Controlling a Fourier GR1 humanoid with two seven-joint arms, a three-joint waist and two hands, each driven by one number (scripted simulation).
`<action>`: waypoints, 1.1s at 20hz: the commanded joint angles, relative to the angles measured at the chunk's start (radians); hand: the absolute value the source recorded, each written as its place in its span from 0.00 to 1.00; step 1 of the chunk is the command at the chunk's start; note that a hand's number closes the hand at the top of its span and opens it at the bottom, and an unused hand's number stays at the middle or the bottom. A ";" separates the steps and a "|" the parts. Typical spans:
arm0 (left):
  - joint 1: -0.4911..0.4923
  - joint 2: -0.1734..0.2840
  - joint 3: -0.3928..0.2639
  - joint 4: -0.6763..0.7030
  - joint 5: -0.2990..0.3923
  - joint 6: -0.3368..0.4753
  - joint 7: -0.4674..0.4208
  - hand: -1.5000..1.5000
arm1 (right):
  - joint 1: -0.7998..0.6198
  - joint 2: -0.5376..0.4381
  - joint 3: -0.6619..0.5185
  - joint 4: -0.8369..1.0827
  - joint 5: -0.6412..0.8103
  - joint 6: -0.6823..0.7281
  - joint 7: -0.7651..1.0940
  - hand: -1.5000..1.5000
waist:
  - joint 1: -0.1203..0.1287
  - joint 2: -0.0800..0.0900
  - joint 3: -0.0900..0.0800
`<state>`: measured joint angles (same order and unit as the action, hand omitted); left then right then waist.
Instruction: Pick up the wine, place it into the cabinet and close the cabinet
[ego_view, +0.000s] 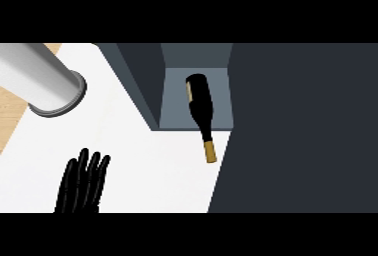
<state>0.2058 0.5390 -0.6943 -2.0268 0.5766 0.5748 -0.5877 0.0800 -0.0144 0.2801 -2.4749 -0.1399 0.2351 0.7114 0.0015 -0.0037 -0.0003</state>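
One wine bottle (199, 107) lying in cabinet (198, 62), neck overhanging onto bench (148, 165). Left hand (83, 182) empty, fingers straight; right hand unseen. Risk: closing door strikes protruding neck.

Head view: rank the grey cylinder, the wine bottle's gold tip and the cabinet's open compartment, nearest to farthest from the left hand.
From the left hand, low at the view's left:
1. Grey cylinder, upper left.
2. Wine bottle: its gold tip, to the hand's right on the white counter.
3. Cabinet's open compartment, upper middle.
The gold tip and the compartment are almost too close to call.

White counter (148, 165), wine bottle (199, 107) lying.
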 joint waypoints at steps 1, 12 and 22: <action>0.033 0.034 0.087 -0.023 0.043 -0.049 -0.019 0.00 | 0.128 -0.009 0.036 -0.133 -0.171 0.025 0.039 1.00 | -0.005 0.000 0.001; 0.179 0.155 0.349 -0.084 0.207 -0.212 -0.021 0.00 | 0.128 -0.013 0.427 -0.181 0.034 0.025 0.068 1.00 | -0.005 -0.005 0.000; 0.206 0.242 0.552 0.005 0.322 -0.403 0.014 0.00 | -0.074 0.013 0.690 -0.015 0.216 -0.274 0.060 1.00 | 0.002 -0.006 -0.003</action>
<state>0.4070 0.7461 -0.2217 -2.0633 0.8480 0.2500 -0.5866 0.0766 -0.0358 0.7440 -2.4698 -0.0150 0.0571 0.7526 0.0014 -0.0076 -0.0023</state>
